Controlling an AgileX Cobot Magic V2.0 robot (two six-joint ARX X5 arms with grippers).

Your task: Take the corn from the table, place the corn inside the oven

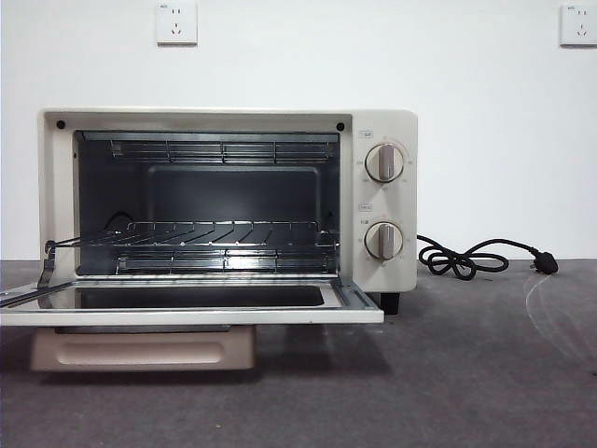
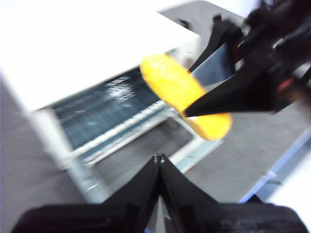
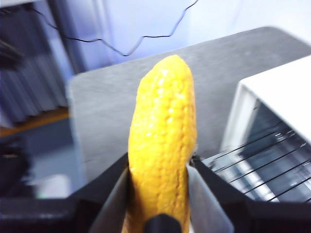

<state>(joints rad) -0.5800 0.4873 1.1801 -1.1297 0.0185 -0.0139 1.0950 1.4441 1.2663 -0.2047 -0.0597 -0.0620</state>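
Oven [image 1: 229,201]: sitting on the table [image 1: 466,373] in the front view, cream-white, door [image 1: 187,306] lying open and flat toward the camera, beige handle [image 1: 140,350] hanging under the door's front edge.
Rack [image 1: 215,235]: wire, lying across the lower part of the dark cavity; nothing is resting on it.
Knobs: 2, stacked on the oven's right panel, upper [image 1: 384,162] and lower [image 1: 383,241].
Cord [image 1: 466,257]: black, lying coiled on the table just right of the oven, plug at its far right end.
Sockets: 2 on the white wall, 1 above the oven [image 1: 176,22], 1 at the top right corner [image 1: 578,24].
Left hand [image 2: 158,162]: jaws pressing together tip to tip, gripping nothing, hovering over the oven's open front and looking down at the door and rack.
Corn [image 3: 163,145]: held off the table in the air, above and just in front of the open oven; not showing in the front view.
Right hand [image 3: 160,194]: jaws clamping the corn's lower part on both sides, the tapered tip pointing away from the wrist; in the left wrist view this hand [image 2: 204,104] is showing as dark blurred jaws around the yellow cob [image 2: 182,94], over the oven's door.
Oven beside the right hand: white corner and wire rack [image 3: 272,160] showing near the corn.
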